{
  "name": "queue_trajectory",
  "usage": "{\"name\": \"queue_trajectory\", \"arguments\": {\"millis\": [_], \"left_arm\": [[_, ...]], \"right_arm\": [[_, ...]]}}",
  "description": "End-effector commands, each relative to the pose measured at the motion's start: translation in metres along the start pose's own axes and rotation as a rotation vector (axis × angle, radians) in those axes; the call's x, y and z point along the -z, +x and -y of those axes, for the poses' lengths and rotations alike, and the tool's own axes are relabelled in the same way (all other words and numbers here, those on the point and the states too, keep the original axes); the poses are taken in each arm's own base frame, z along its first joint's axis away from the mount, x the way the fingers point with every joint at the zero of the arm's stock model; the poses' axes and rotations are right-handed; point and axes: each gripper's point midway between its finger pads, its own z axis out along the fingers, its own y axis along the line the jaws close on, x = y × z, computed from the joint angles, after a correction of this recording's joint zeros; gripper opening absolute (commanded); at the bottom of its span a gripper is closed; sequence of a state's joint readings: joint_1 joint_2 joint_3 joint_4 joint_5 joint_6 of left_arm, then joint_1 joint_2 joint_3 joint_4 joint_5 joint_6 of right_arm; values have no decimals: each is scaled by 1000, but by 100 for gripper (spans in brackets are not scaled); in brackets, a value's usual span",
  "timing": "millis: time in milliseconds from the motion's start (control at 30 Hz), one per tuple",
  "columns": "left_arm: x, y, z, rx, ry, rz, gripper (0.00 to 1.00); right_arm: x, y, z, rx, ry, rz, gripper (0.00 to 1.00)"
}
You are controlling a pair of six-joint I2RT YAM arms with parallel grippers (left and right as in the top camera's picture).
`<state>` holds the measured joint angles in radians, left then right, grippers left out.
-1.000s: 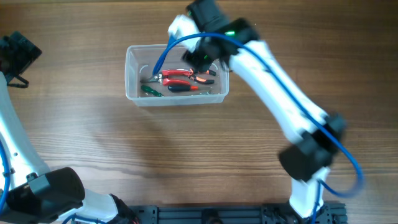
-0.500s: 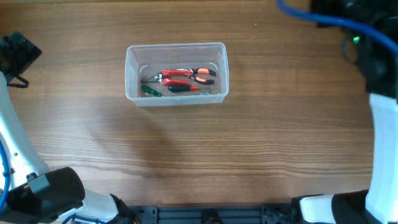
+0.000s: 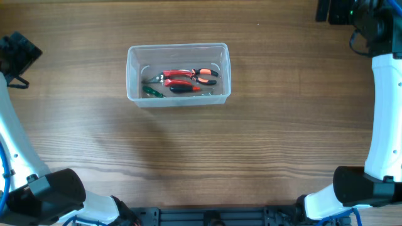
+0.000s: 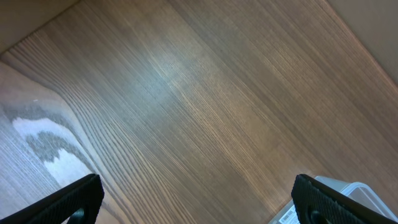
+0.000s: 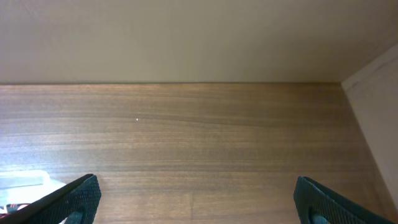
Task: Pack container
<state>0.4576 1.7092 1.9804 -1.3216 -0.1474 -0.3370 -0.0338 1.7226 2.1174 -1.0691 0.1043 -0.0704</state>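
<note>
Container (image 3: 178, 46) lies apart from spread left end effector (image 4: 198, 188) and spread right end effector (image 5: 198, 186).

Wood-grain table (image 4: 199, 106) across frame; left gripper (image 4: 199, 200) fingertips (image 4: 81, 198) spread wide at bottom corners; rounded corner of clear container (image 4: 357, 194) just beside right-hand fingertip

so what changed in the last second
The right arm pulled away from the container and swung out to the far right corner of the table. The right gripper is open and holds nothing. The container, the tools in it and the left arm stayed put.
</note>
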Motion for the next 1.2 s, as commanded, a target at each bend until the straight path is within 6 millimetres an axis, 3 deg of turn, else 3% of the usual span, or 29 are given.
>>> {"name": "queue_trajectory", "arguments": {"millis": [0,633,767,900,1000,1100,1167], "left_arm": [[-1,-1,0,-11,6,-2,100],[-1,-1,0,-11,6,-3,100],[-1,-1,0,-11,6,-3,100],[-1,-1,0,-11,6,-3,100],[-1,-1,0,-11,6,-3,100],[-1,-1,0,-11,6,-3,100],[-1,-1,0,-11,6,-3,100]], "right_arm": [[-4,0,-4,-19,-21,-4,100],[-1,-1,-5,-19,-22,3,100],[37,-14,-13,-9,-41,82,100],[98,-28,-19,-1,-66,207,100],[143,-33,-10,43,-34,295,100],[181,-26,-4,106,-16,361,100],[193,-13,-2,114,-14,366,100]]}}
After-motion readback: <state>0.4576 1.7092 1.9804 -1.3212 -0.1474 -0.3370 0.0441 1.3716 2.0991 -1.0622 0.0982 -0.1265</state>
